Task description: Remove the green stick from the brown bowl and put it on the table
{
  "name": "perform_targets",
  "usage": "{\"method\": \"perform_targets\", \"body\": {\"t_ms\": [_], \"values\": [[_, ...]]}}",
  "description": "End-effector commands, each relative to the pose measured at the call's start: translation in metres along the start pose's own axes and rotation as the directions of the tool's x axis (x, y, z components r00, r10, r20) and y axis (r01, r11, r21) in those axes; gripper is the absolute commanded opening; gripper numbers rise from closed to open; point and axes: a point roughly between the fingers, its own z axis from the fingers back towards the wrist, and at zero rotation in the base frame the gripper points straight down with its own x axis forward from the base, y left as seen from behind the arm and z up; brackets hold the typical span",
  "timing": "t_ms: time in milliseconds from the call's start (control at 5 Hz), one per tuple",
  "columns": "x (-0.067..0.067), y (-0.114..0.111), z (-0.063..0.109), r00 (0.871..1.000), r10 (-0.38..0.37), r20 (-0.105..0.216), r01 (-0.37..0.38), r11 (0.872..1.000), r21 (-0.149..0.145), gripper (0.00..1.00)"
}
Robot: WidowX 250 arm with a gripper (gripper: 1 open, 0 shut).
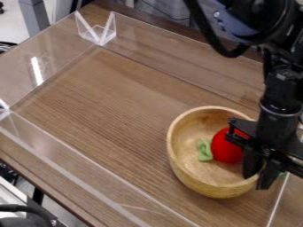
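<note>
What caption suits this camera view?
Robot gripper reaching into the brown bowl beside a red object and green piece.

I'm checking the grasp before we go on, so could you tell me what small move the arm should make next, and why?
Probably finish closing, then lift straight up. The claw sits low over the brown bowl's right rim, jaws narrowed beside the red object; the green stick lies next to it, and whether it is gripped is unclear.

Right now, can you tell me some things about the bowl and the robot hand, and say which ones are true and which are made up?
1. The gripper is over the brown bowl's right rim. True.
2. A red thing lies in the bowl. True.
3. The bowl is upside down. False: it sits upright, open side up.
4. The green stick lies on the table. False: it is in the bowl, beside the red thing.
5. The bowl sits at the table's far corner. False: it is near the front right.
</note>
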Motion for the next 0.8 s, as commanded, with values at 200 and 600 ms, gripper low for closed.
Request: {"method": "perform_targets", "body": {"t_ms": [200, 600], "values": [[-0.018, -0.010, 0.015, 0.992, 0.115, 0.055, -0.114, 0.993, -0.016, 0.00], [-0.020, -0.015, 0.026, 0.996, 0.052, 0.075, -0.051, 0.999, -0.015, 0.00]]}}
